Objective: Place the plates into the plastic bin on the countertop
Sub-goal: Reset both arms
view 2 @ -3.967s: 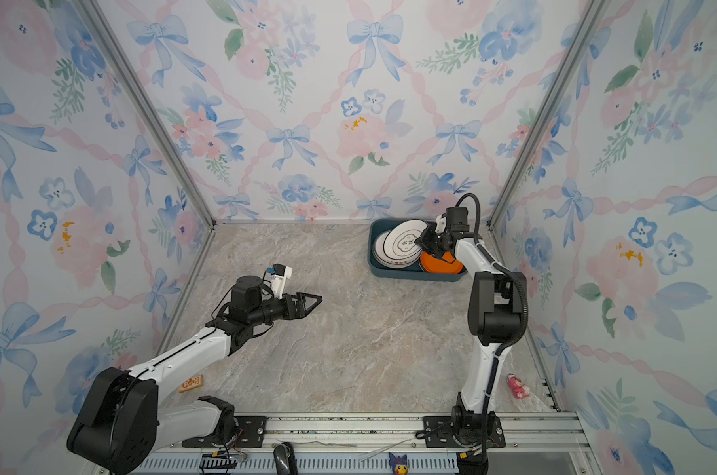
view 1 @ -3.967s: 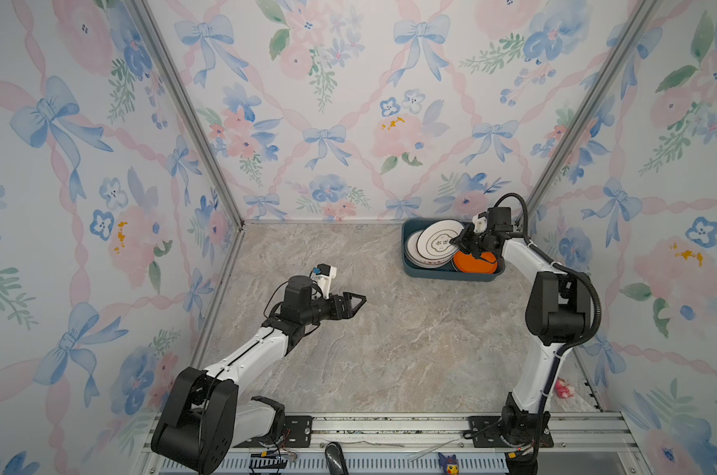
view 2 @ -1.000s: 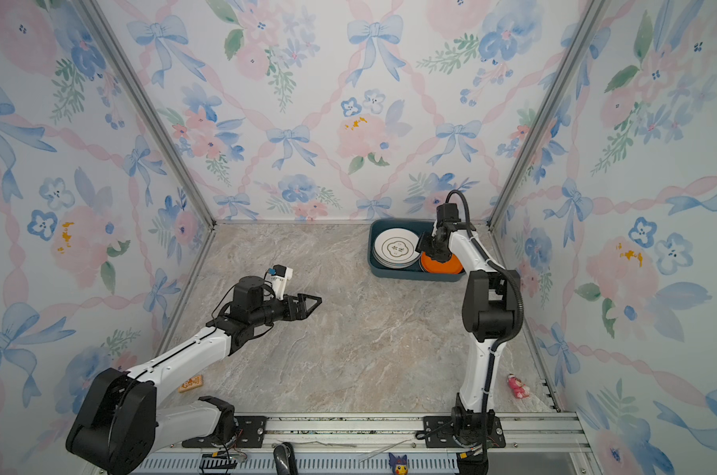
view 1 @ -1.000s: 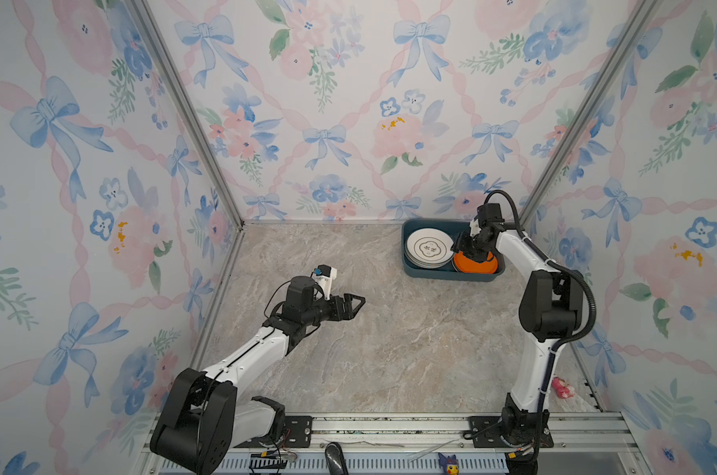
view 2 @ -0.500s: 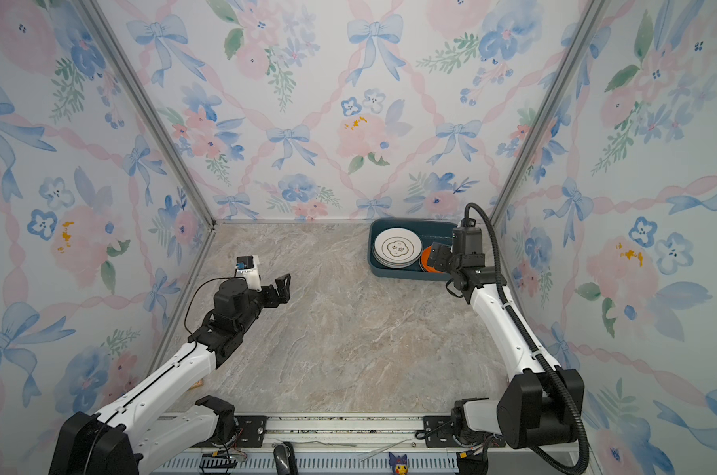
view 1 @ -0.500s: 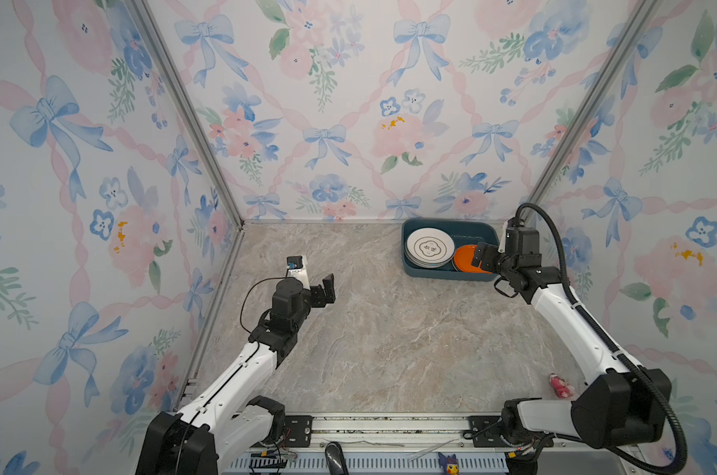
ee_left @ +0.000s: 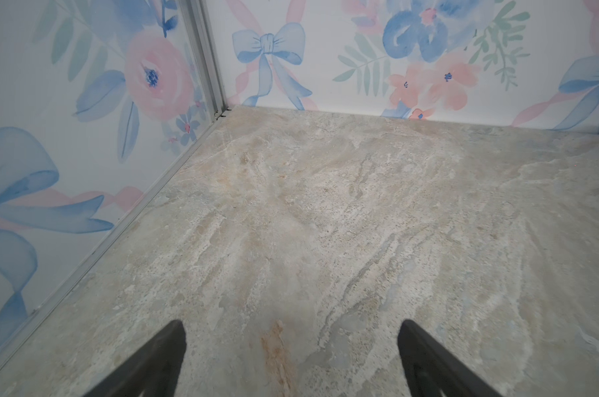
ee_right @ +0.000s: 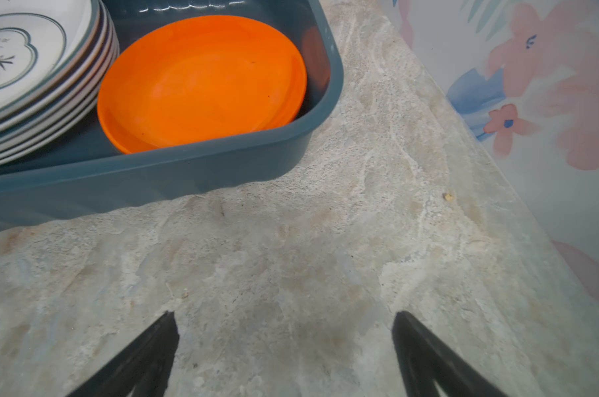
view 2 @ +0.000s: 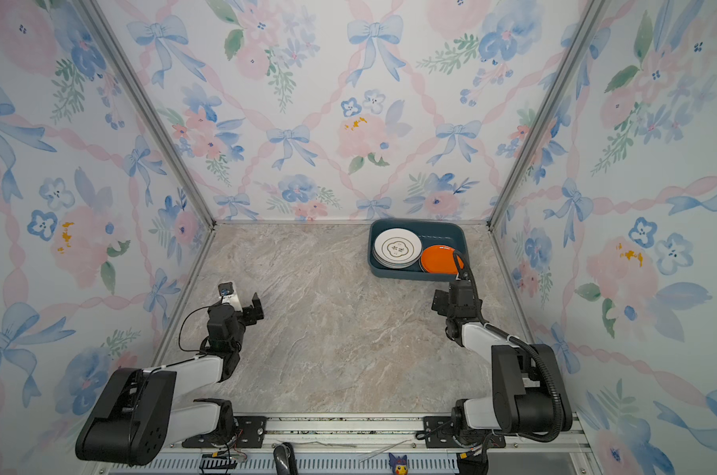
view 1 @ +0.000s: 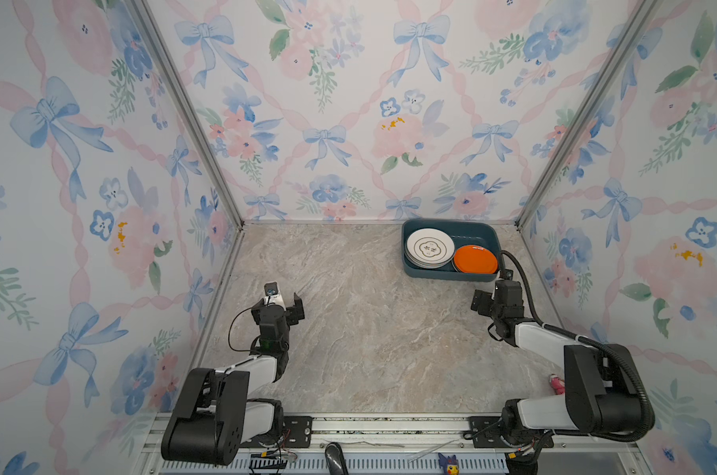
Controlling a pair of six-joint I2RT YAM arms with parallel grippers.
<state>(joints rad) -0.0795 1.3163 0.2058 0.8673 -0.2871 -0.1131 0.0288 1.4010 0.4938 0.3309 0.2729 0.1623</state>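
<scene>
White round plates and an orange plate are sitting in the teal plastic bin at one o'clock; left hand and right hand are hovering wide open, empty; placing seems finished, needing only parking.

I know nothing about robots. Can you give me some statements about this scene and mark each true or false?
1. The orange plate lies inside the bin. True.
2. The right gripper holds a plate. False: it is open and empty, above the countertop.
3. White plates are stacked beside the orange plate. True.
4. The left gripper is shut. False: it is open, with nothing in it.
5. The bin stands mid-counter. False: it stands by the back wall, on the right arm's side.
</scene>
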